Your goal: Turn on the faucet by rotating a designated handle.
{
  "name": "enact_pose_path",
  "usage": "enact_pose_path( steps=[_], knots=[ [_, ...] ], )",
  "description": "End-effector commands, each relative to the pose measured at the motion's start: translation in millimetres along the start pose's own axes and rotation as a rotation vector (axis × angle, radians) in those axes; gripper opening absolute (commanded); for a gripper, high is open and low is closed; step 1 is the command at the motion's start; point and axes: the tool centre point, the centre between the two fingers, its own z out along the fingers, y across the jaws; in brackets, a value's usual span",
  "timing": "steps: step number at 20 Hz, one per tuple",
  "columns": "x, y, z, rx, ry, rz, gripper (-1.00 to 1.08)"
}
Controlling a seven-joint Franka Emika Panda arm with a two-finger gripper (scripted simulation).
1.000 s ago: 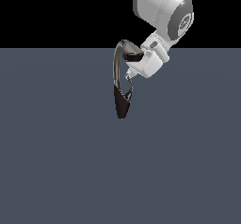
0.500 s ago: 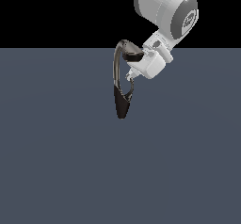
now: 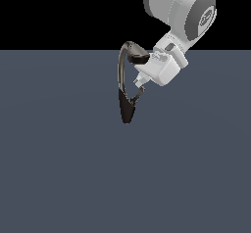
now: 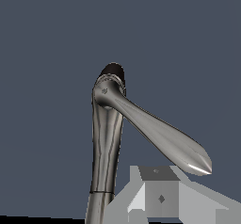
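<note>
The faucet stands on the grey floor, with a dark tapered base, a tall arched grey neck and an oval spout head. The thin silvery handle rises from the top of the base toward the exterior view's right. My gripper hangs just above the handle's tip, beside the spout head, and its fingers look closed together on nothing. In the wrist view the handle runs from the base top to a point by my fingers. The neck rises beside it.
The flat grey floor spreads all around the faucet. The big white arm link hangs above the faucet on the exterior view's right.
My hand has sunk a little toward the handle and the base. The faucet body looks unmoved, but the handle has turned, its tip swinging right and down.
</note>
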Motion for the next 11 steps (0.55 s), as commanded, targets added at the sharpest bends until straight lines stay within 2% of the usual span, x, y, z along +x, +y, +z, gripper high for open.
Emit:
enact_pose_path(
  steps=[1, 2, 10, 11],
  knots=[
    [12.6, 16.0, 2.3, -0.010, -0.005, 0.024, -1.00],
    [1.6, 3.7, 0.0, -0.002, -0.001, 0.002, -1.00],
    [57.9, 30.9, 2.2, -0.010, -0.005, 0.022, -1.00],
    [57.9, 30.9, 2.2, -0.010, -0.005, 0.022, -1.00]
  ],
)
